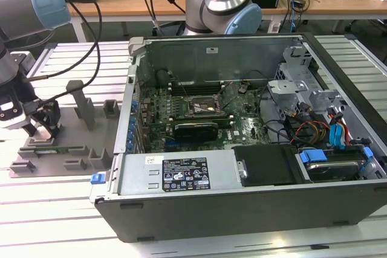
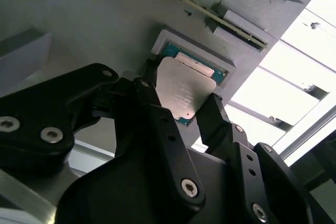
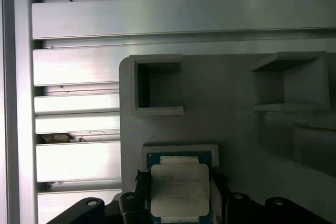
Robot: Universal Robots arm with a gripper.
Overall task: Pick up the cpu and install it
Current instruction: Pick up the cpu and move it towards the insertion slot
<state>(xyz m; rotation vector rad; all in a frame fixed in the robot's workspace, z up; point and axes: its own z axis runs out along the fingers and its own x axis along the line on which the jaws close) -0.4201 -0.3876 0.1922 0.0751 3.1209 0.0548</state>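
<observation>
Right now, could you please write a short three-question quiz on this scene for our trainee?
1. True or false: the cpu is already installed in a motherboard socket.
2. Multiple choice: in both wrist views, the pincer is positioned over A) the grey fixture tray, B) a keyboard, C) a monitor.
3. Fill in: in the exterior view, the pincer is working at that view's ____ side.

Key: 1 false, as the cpu is at the tray's square recess, between the pincer's fingers; 2 A; 3 left.

Silvery cpu (image 3: 179,190) flat in grey tray (image 3: 236,108) pocket
</observation>
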